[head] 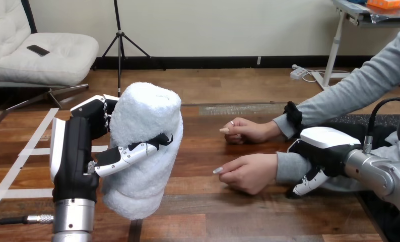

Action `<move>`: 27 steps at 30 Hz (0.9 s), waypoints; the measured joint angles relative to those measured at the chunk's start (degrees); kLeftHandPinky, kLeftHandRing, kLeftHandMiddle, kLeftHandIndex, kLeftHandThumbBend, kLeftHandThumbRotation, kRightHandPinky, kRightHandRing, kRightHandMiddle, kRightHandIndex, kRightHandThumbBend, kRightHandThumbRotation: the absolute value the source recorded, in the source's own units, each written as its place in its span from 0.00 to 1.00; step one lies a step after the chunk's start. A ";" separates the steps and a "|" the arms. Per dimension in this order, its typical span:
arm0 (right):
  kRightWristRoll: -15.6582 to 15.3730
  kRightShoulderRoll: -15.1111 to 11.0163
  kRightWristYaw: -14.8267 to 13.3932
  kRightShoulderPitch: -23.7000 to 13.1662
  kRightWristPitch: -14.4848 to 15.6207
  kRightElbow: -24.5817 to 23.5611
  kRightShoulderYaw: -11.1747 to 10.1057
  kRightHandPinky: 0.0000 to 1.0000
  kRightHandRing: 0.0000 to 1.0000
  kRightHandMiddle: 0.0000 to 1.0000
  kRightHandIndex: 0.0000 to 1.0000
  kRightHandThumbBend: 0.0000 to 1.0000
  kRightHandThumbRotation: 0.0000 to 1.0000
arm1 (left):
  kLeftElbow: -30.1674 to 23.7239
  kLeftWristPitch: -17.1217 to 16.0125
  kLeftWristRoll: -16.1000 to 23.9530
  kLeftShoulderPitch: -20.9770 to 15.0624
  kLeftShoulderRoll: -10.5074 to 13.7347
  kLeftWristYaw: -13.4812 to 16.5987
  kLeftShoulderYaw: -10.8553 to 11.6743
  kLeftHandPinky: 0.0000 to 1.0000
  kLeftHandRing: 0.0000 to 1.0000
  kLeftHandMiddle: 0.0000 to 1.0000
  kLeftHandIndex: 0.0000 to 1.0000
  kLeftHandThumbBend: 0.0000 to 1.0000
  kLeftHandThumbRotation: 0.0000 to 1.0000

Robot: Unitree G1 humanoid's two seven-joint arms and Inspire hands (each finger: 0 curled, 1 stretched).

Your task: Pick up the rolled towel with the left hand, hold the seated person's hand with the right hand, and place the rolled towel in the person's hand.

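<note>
over the wooden table (pixel 213 212), left robot hand (pixel 74 151) grips the rolled towel (pixel 145 116), right robot hand (pixel 324 146) clasps the person's wrist (pixel 288 166).

A lab, seemingly; white tape marks (pixel 34 150) on wooden table (pixel 228 217)

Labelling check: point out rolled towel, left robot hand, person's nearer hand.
rolled towel (pixel 147 108), head view, upper side.
left robot hand (pixel 69 151), head view, its palm.
person's nearer hand (pixel 251 174), head view, knuckles.
</note>
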 measured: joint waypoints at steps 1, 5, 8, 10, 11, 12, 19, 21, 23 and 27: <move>0.00 0.00 0.00 0.00 -0.15 0.00 0.01 0.39 0.44 0.50 0.54 0.60 0.36 | 0.00 0.00 0.00 0.00 0.00 0.00 0.01 0.31 0.36 0.40 0.41 0.65 0.00; 0.00 0.01 0.00 0.00 -0.73 0.00 0.08 0.39 0.43 0.49 0.52 0.55 0.41 | 0.00 0.00 0.01 0.00 0.00 0.00 0.02 0.31 0.36 0.40 0.41 0.65 0.00; 0.01 0.01 0.00 0.00 -1.13 0.01 0.09 0.37 0.42 0.48 0.50 0.53 0.42 | 0.00 0.00 0.01 0.00 0.00 0.00 0.02 0.31 0.36 0.40 0.41 0.65 0.00; 0.07 0.01 0.00 0.00 -1.47 0.03 0.08 0.36 0.40 0.46 0.48 0.52 0.42 | 0.00 0.00 0.00 0.00 0.00 0.00 0.02 0.31 0.36 0.40 0.41 0.64 0.00; 0.09 0.01 0.00 0.00 -1.62 0.04 0.08 0.35 0.40 0.45 0.47 0.51 0.42 | 0.00 0.00 0.00 0.00 0.00 0.00 0.03 0.31 0.36 0.40 0.41 0.64 0.00; 0.12 0.01 0.00 0.00 -1.81 0.06 0.08 0.34 0.38 0.44 0.46 0.51 0.42 | 0.00 0.00 -0.02 0.00 0.00 -0.01 0.04 0.31 0.35 0.40 0.41 0.64 0.00; 0.15 0.07 0.00 0.00 -2.38 0.07 0.07 0.31 0.36 0.42 0.43 0.49 0.39 | 0.00 0.00 -0.02 0.00 0.00 -0.11 0.05 0.31 0.35 0.40 0.41 0.64 0.00; 0.16 0.07 -0.04 0.00 -2.54 0.07 0.07 0.31 0.35 0.40 0.41 0.49 0.38 | 0.00 0.00 -0.01 0.00 0.00 -0.11 0.05 0.31 0.35 0.40 0.41 0.64 0.00; 0.18 0.08 -0.14 0.00 -2.65 0.07 0.07 0.30 0.34 0.40 0.41 0.48 0.38 | 0.00 0.00 0.00 0.00 0.00 -0.11 0.06 0.31 0.35 0.40 0.41 0.64 0.00; 0.20 0.12 -0.59 0.01 -2.84 0.18 0.06 0.30 0.34 0.39 0.40 0.48 0.38 | 0.00 0.00 -0.01 0.00 0.00 -0.11 0.08 0.31 0.35 0.40 0.41 0.64 0.00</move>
